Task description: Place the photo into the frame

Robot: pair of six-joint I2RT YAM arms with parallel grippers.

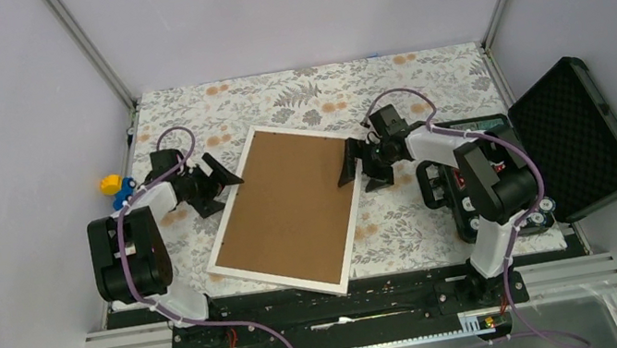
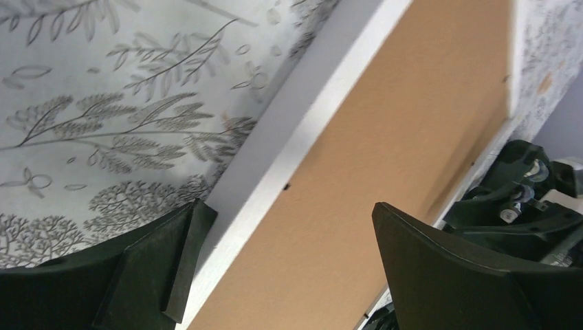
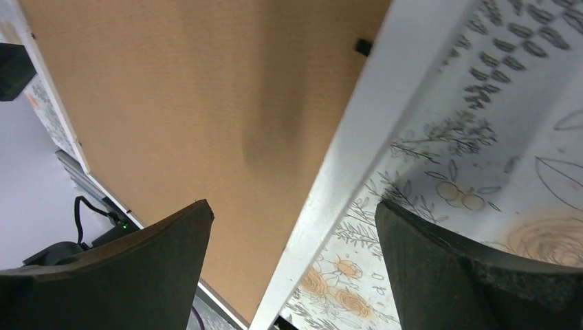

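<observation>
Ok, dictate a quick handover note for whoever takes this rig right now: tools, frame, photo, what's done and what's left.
Left tool: open, astride the frame's left edge, holding nothing.
Right tool: open, astride its right edge, holding nothing.
Frame: flat on the table, back up, brown backing board sitting inside it.
Photo: not visible; it may be under the board, cannot tell.
Left: confirm the photo is in, then probably secure the board.

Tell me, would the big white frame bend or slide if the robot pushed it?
The frame probably stays stiff: its white edges look straight and it lies flat. Being wide and thin on the patterned cloth, it likely slides rather than rolls or tips. The brown backing board may shift if lifted; I can't tell whether it's fastened.
</observation>
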